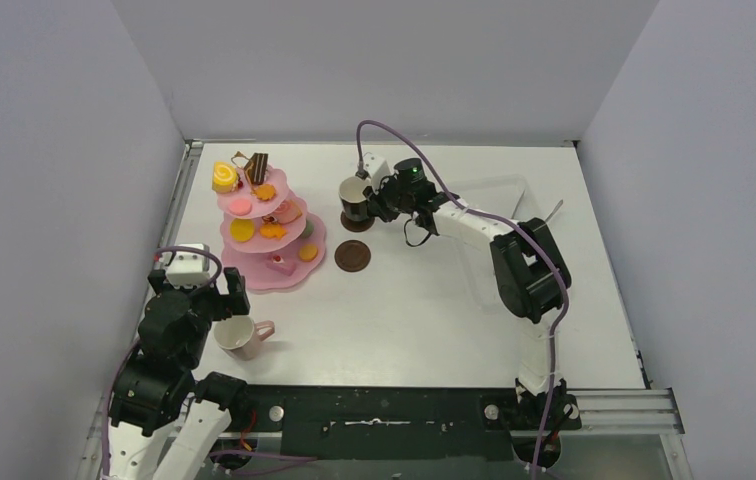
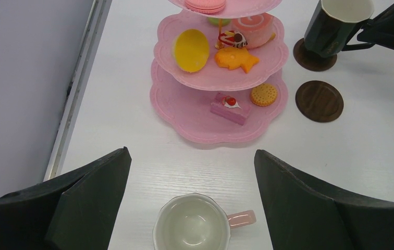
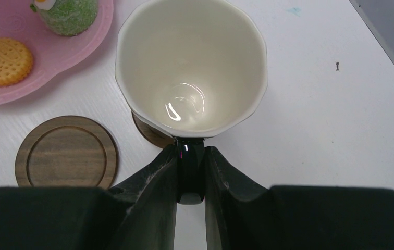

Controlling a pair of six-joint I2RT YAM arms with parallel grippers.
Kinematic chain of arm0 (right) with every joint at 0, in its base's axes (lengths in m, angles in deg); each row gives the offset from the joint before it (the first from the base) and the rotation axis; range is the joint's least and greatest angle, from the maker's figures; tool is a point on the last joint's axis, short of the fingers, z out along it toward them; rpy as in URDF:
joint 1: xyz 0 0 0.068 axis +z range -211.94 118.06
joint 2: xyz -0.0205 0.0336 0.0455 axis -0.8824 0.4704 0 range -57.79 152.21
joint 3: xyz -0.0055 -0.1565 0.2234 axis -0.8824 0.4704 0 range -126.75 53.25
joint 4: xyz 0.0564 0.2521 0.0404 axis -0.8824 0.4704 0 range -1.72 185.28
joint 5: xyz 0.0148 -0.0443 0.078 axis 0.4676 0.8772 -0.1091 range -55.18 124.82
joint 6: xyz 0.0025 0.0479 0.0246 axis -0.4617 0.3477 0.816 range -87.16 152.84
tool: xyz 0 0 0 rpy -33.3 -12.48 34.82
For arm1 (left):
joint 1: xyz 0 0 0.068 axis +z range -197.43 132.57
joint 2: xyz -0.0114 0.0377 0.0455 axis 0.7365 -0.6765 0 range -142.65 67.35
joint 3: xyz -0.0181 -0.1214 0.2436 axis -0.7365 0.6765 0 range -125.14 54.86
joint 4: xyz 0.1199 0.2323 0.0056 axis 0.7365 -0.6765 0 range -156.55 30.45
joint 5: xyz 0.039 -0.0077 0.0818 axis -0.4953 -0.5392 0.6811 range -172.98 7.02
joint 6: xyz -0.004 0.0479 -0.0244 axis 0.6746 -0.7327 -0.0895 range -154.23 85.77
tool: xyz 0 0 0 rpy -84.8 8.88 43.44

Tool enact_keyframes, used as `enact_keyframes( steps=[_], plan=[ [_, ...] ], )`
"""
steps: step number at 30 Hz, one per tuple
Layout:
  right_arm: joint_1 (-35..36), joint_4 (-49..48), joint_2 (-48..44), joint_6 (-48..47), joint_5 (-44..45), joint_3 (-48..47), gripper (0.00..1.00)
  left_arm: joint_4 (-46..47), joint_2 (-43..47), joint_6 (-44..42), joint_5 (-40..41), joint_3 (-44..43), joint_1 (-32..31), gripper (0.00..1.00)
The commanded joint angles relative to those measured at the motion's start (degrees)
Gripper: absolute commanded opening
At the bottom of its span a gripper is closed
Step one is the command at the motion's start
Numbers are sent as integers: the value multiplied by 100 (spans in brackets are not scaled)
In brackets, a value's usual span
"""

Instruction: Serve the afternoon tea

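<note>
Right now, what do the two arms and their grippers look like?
The left arm and right arm have white links, bulky black joints and a purple cable along each. The left gripper and right gripper have matte black wedge-shaped fingers.

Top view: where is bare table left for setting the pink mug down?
Widest bare patch: the table centre, bordered by the empty coaster, pink mug and right arm. The coaster's top is free too. Crowded: around the stand, black mug and right gripper.

Pink stand (image 2: pixel 184 114), black mug (image 2: pixel 333 31)
</note>
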Motion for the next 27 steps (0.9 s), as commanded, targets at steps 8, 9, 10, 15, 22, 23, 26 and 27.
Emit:
enact_keyframes(
  steps=[8,9,10,15,22,23,26,27],
  plan=[
    [-13,-383,-420,39,-349,-231,57,431,-197,-54,13,-40,56,88],
    [-13,-344,-457,69,-356,-226,60,417,-240,-39,10,-56,64,88],
    [-14,-307,-492,92,-379,-215,62,418,-277,-24,7,-64,65,88],
    [-13,-163,-859,157,-434,40,70,351,-472,127,11,-124,90,88],
    [14,332,-1606,-67,-647,469,73,239,-544,233,-2,-173,108,88],
    [39,428,-1656,-113,-629,495,73,234,-543,237,-3,-175,108,88],
    [94,566,-1813,-85,-614,608,74,151,-566,280,-15,-229,109,88],
    [119,553,-1873,-26,-614,662,74,102,-581,324,-32,-254,109,88]
  ],
)
